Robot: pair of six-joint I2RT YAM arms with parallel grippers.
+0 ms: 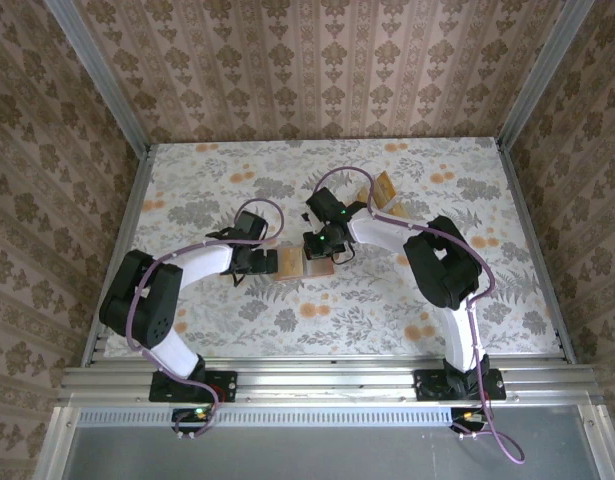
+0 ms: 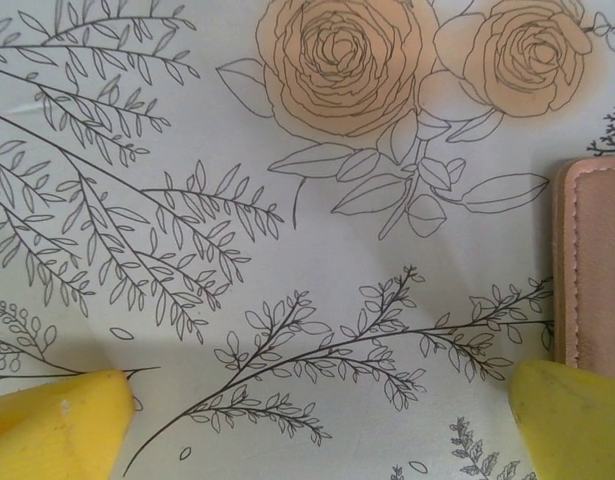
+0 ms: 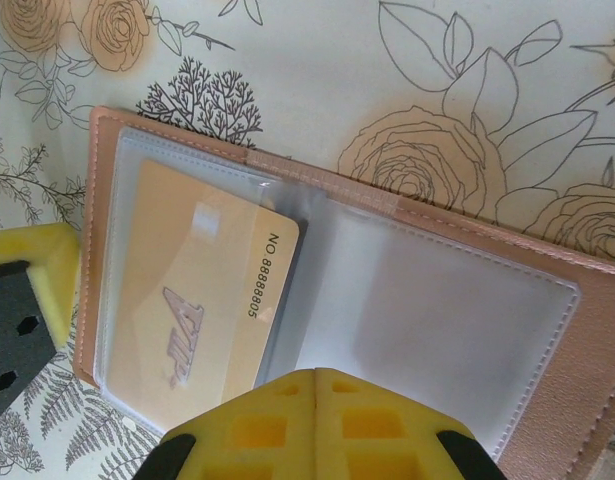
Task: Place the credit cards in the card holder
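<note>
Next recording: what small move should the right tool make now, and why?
Probably nudge the credit card further into the clear pocket of the card holder: its numbered end sticks out past the pocket's opening, and the right tool, shut, sits at the card's edge.

The surface (image 1: 517, 180) is a pale cloth printed with grey leaf sprays and orange roses; close up, the drawn branches (image 2: 287, 300) and rose outlines (image 3: 427, 160) are sharp. Brown damask wallpaper (image 1: 317, 60) covers the walls on three sides. Metal posts (image 1: 97, 70) stand at the far corners. Aluminium rails (image 1: 317, 385) run along the near edge.
</note>
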